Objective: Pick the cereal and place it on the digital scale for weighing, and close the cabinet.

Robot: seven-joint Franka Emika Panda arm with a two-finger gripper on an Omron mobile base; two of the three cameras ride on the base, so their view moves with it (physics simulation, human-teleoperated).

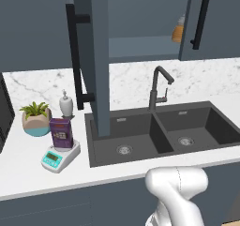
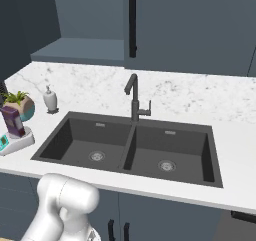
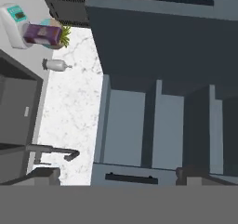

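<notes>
The fingers (image 3: 118, 179) stand spread wide with nothing between them; the two dark tips show at the bottom edge of the hand view, directed at the cabinet (image 3: 153, 56) and its inner shelf (image 3: 135, 125). That aim suggests the hand is lining up for the door rather than for any object.

Landmark: the sink (image 1: 164, 131).

- The cereal (image 1: 61, 132) stands upright on the digital scale (image 1: 60, 157), on the tabletop (image 1: 28, 173) left of the sink. The box rests on the weighing plate, so the weighing step appears complete.
- The open cabinet door (image 1: 93, 56) swings out above the left basin of the sink, edge-on to the left base view, with its black bar handle (image 1: 75, 56) facing left. This door remains to be closed.
- The plant pot (image 1: 36, 121) and a soap dispenser (image 1: 66, 104) stand behind the scale, further left of the sink.
- The faucet (image 1: 158, 86) rises behind the sink divider.
- An orange bottle (image 1: 178, 30) stays on the shelf above and right of the sink.

Next requirement, as a judgement: push the door's outer face shut.
</notes>
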